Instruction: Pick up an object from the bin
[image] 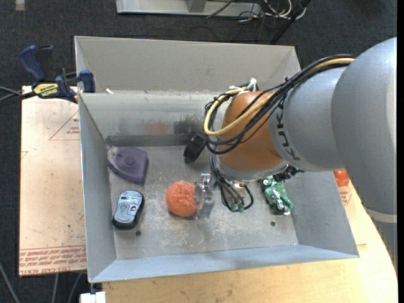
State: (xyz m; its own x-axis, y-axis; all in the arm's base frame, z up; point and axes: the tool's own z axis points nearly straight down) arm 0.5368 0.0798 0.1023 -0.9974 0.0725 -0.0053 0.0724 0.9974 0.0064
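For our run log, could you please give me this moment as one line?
stage: gripper low in bin | nearest: orange-red fuzzy ball, just beside it | held: nothing seen | view left: purple piece, grey mouse

Purple lump (128,163), grey mouse (128,207), green part (278,196), black block (194,148)

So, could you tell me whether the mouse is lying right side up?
Right side up: the mouse lies flat with its buttons facing the camera.
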